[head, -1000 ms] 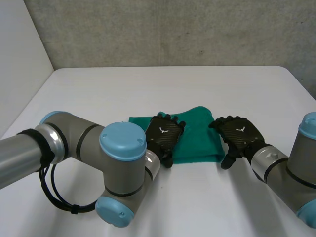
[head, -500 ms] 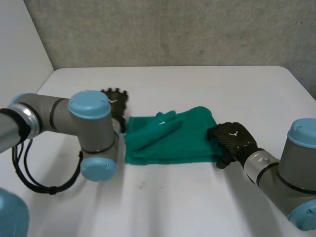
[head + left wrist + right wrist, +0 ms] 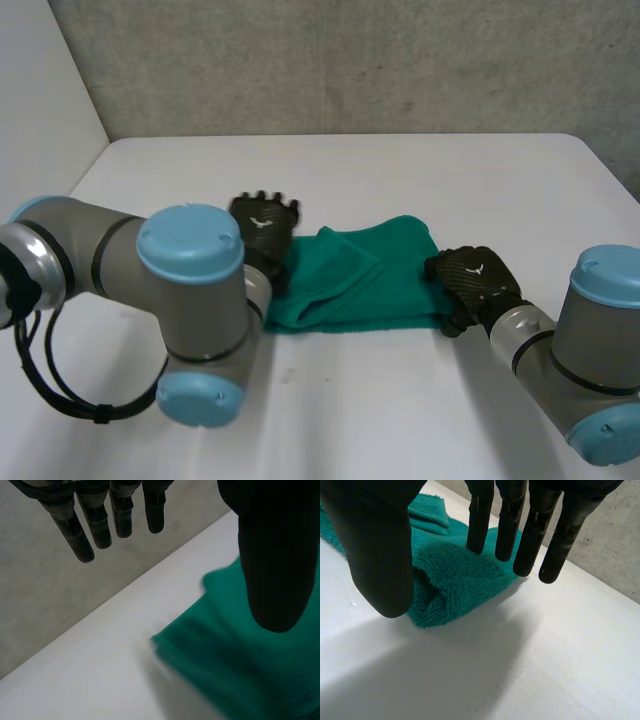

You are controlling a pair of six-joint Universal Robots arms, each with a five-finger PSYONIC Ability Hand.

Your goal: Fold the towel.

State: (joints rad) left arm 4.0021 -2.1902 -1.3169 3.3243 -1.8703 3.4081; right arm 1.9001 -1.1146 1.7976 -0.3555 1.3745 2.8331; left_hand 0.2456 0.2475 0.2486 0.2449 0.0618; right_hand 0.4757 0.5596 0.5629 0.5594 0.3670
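**On the white table (image 3: pixel 420 170), a green towel (image 3: pixel 385 285) waits for its next fold**

In the middle of the table, the towel is stretched out sideways. Its long way runs from the robot's left to its right. It is not flat. A part near the left end is turned over on top, and it looks lumpy and a bit crooked there. The right end is thick, and the right wrist view shows layers at its edge.

The left hand (image 3: pixel 266 222) is just beside the towel's left end, at the far corner. Its fingers (image 3: pixel 95 530) are straight and spread away from the thumb, and it holds nothing. In its own wrist view the towel lies below the thumb, not inside the hand.

The right hand (image 3: pixel 470 280) is at the towel's right end. Its fingers (image 3: pixel 507 525) are straight and reach over the top of that end, and its thumb is down by the near edge. The end sits in the gap between them, but the hand does not squeeze it. I cannot tell if the fingertips touch the cloth.

I think the folding is about half done. The right hand is closer to a good hold, so it looks best placed to pinch its end and carry it across toward the left hand. The cloth is soft, so a loose pinch could let a layer slip.
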